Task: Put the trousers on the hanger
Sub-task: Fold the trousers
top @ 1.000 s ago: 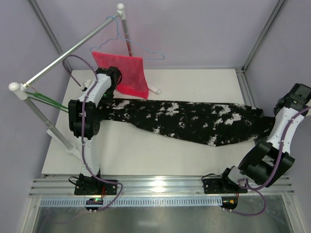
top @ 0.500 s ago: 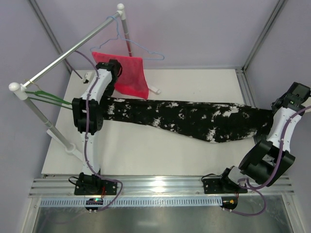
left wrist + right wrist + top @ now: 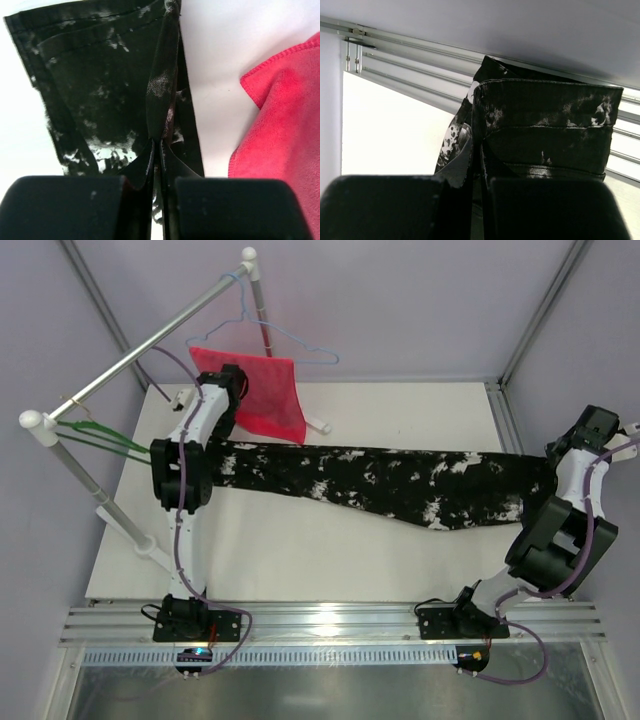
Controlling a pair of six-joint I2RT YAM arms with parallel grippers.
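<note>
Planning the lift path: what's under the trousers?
White table shows along both edges of the trousers, stretched between the left gripper and right gripper. The strip directly beneath the fabric is covered; can't tell what's there.

In the top view, the hook of the hanger (image 3: 110, 440) at the left is thin but can be made out. In the left wrist view, the red cloth (image 3: 285, 135) is cut off by the right edge. The pinched fold of the trousers (image 3: 100, 85) is lost at the bottom within the left tool (image 3: 159, 150).
</note>
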